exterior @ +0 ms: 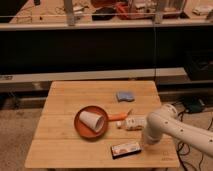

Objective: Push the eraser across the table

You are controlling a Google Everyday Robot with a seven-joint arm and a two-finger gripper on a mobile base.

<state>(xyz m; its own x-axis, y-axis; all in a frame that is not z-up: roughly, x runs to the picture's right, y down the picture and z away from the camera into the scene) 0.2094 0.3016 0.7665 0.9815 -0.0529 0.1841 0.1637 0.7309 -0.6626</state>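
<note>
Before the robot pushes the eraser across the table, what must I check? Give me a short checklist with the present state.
1. The eraser lies flat on the table, near its front edge: ok.
2. The gripper is down beside the eraser's right end: ok.
3. The gripper touches the eraser: cannot tell.
4. The orange plate with the cup sits behind a leftward path, not in it: ok.
5. The carrot and the white lump lie behind the eraser, apart from it: ok.

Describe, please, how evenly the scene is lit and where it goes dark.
Camera view: warm, fairly even light on the table; the space behind it is nearly black. The eraser near the front edge is well lit; the end effector is low beside its right end, under the white arm.
</note>
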